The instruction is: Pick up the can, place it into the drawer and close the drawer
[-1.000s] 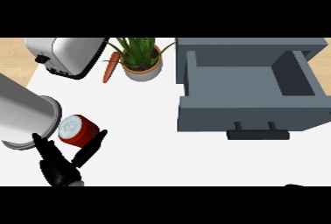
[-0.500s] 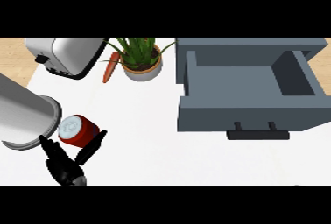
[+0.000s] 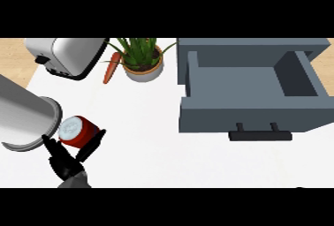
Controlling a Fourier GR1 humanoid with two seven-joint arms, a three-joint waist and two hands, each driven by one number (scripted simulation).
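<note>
- Clearly, the open drawer (image 3: 251, 95) sat at the frame's right, well apart from the can.
- Left hand (image 3: 68, 161), lower left, had fingers curled around the red can (image 3: 77, 131), tilted, top facing upper left.
- Right hand was unseen.

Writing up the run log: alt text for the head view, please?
The left robot hand curls around a red can at the white counter's lower left. An open grey drawer sits at right, with a toaster, carrot and potted plant along the back.
</note>
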